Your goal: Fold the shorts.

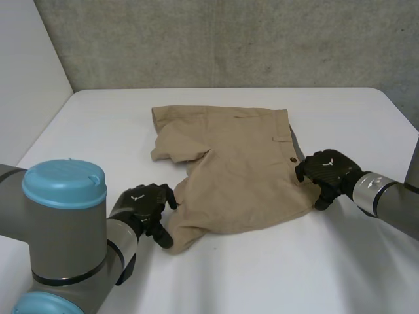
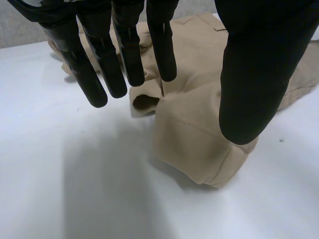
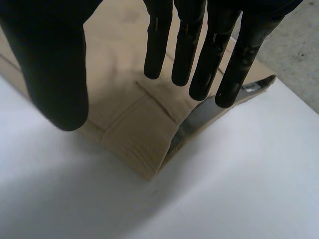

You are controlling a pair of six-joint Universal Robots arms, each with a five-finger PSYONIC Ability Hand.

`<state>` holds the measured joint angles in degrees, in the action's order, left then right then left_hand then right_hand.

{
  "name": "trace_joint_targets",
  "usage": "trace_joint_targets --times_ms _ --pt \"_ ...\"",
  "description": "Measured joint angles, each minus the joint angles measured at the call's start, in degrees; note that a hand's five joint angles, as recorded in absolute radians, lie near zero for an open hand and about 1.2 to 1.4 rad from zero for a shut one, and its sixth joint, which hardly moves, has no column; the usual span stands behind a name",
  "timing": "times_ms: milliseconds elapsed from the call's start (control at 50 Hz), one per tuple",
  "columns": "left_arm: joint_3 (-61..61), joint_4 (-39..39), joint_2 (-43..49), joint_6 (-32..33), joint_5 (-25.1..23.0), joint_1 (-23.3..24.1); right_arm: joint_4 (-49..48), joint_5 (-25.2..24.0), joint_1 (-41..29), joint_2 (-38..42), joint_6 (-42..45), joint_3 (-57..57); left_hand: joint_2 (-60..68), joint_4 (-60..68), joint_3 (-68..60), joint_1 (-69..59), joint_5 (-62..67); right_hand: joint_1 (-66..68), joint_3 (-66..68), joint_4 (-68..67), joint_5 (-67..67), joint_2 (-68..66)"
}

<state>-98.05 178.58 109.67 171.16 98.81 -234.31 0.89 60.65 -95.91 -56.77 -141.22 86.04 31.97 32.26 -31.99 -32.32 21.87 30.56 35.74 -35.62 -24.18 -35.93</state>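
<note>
On the white table [image 1: 275,275] the tan shorts [image 1: 236,163] lie rumpled, with the left hand [image 1: 145,208] at their near leg hem and the right hand [image 1: 327,171] at their waistband corner, both spread open and empty, apparently poised to pinch for folding.

We see the shorts [image 1: 242,170] as tan woven cloth, matt, with a fine grain and stitched seams. The tabletop [image 1: 98,131] is white, smooth and faintly sheened. Beyond its far edge the wall [image 1: 229,39] looks like rough, mottled concrete. The left hand [image 1: 141,204] and right hand [image 1: 327,169] look to us like smooth black plastic, slightly glossy; the left arm's cap [image 1: 63,182] is smooth light-blue plastic.
</note>
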Motion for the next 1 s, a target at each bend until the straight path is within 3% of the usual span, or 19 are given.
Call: trace_joint_targets --times_ms 180,400,660,1000 --pt "0.33 1.31 2.13 -0.69 -0.06 0.25 -2.85 0.34 0.03 2.44 1.41 -0.3 0.3 0.22 -0.09 0.0 0.13 2.2 2.56 -2.52 -2.34 -2.38" --pt "0.71 2.44 4.05 -0.58 0.2 0.33 -7.58 0.52 0.35 3.57 1.78 -0.55 0.3 0.16 -0.09 0.0 0.13 20.68 31.15 -32.14 -29.61 -31.35" --pt "2.11 3.75 5.75 -0.65 2.91 2.39 -7.92 0.75 0.06 2.34 1.52 0.2 0.3 0.16 -0.09 0.0 0.13 20.76 31.28 -32.42 -30.04 -31.44" --pt "2.6 3.01 6.16 -0.69 3.06 5.06 -7.84 0.78 -0.1 0.42 1.05 1.48 0.3 0.16 -0.09 0.0 0.13 20.76 31.27 -32.45 -31.04 -31.45"
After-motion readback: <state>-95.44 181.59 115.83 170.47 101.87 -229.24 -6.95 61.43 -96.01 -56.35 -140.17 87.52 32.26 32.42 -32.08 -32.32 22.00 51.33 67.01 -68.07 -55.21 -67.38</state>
